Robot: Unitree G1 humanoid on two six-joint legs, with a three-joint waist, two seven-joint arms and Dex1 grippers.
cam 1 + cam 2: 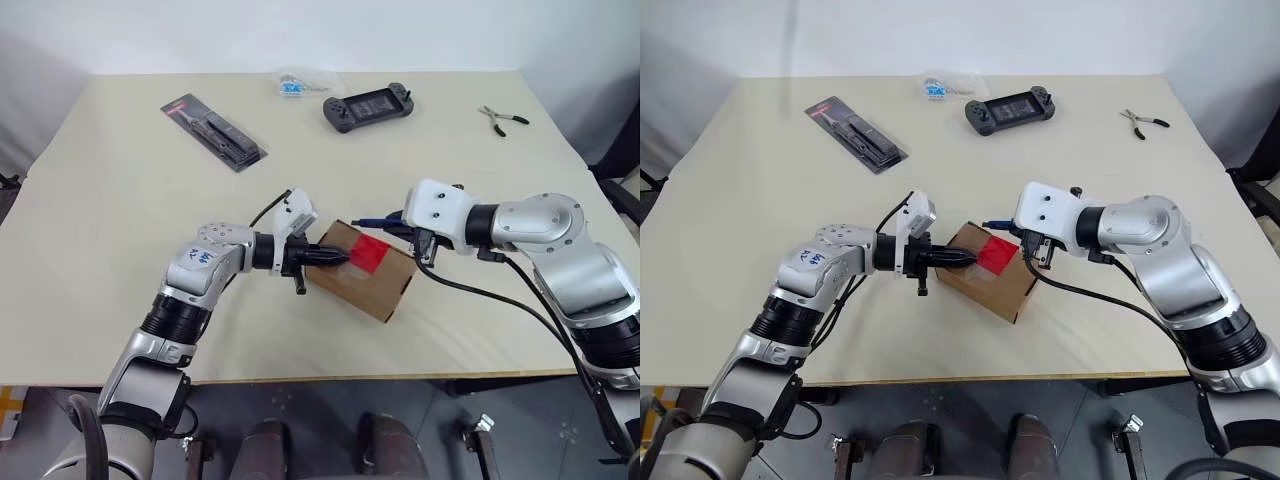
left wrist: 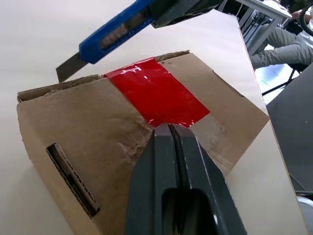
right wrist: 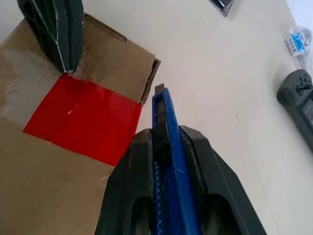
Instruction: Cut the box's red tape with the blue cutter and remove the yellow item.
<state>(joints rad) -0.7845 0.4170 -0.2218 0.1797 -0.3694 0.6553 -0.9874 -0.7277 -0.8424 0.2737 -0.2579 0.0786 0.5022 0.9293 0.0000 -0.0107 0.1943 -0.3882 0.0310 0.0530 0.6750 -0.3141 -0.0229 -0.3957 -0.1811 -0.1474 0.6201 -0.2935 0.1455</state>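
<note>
Left gripper [image 2: 171,128] pressed shut, tips on the top of the small brown corrugated cardboard box [image 1: 362,271], right at the near edge of the wide bright red tape strip [image 2: 155,94] over the flap seam. Right gripper [image 3: 164,134] clamped on the slim blue utility cutter [image 3: 165,120], blade out, hovering just beyond the box's far edge, beside the tape, not touching it. Further off on the pale table [image 1: 120,230]: packaged black tool [image 1: 214,131], dark handheld game controller [image 1: 368,105], pliers [image 1: 502,119].
</note>
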